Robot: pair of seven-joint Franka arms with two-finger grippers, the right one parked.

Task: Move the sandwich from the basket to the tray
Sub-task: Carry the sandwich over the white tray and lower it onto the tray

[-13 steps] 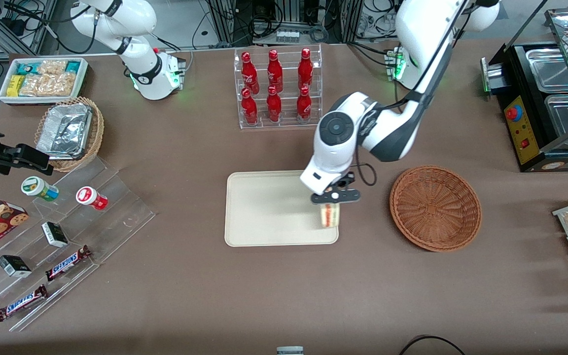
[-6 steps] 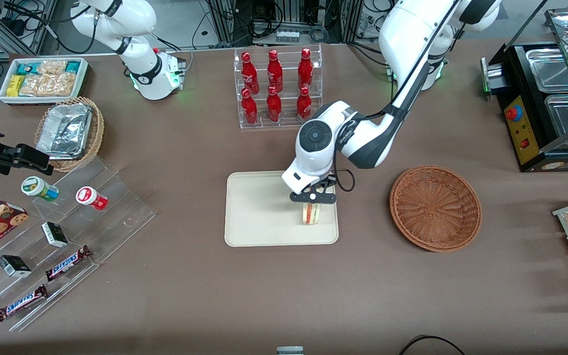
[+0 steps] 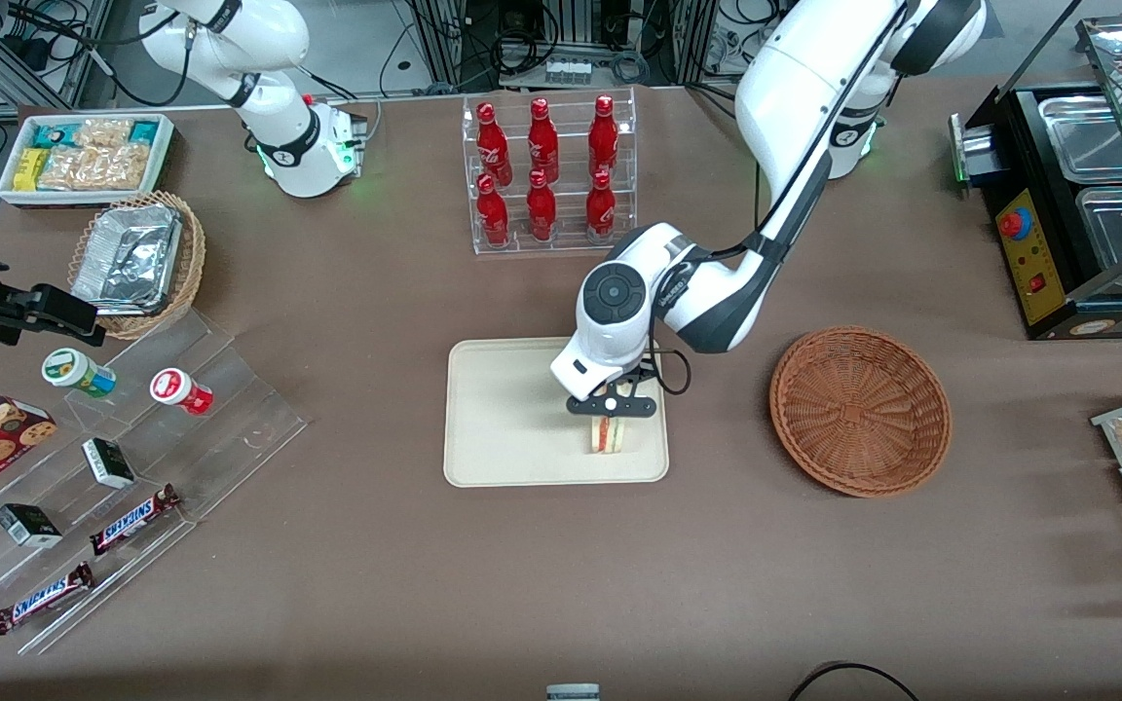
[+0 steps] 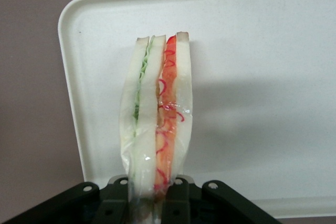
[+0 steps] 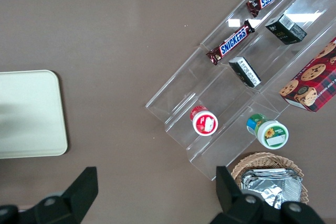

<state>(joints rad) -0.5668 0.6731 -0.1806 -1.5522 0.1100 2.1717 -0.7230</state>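
Your left arm's gripper (image 3: 610,413) sits low over the tray (image 3: 503,428), at the tray's end nearer the basket (image 3: 860,410), and its jaws are clamped on the sandwich (image 3: 607,435). In the wrist view you can see the sandwich (image 4: 157,114) standing out from between the black fingers (image 4: 115,203) with its cut edge facing the camera — pale bread slices with a green stripe on one side and a red-orange stripe on the other, all under clear wrap. The cream tray (image 4: 262,77) lies right under it, and a soft shadow falls on the tray beside the wedge; you cannot tell whether the sandwich's tip touches the tray surface. The woven basket stands on the brown table (image 3: 561,584) toward the working arm's end, well apart from the tray, with nothing in it. A clear rack of red bottles (image 3: 546,170) stands farther from the front camera than the tray.
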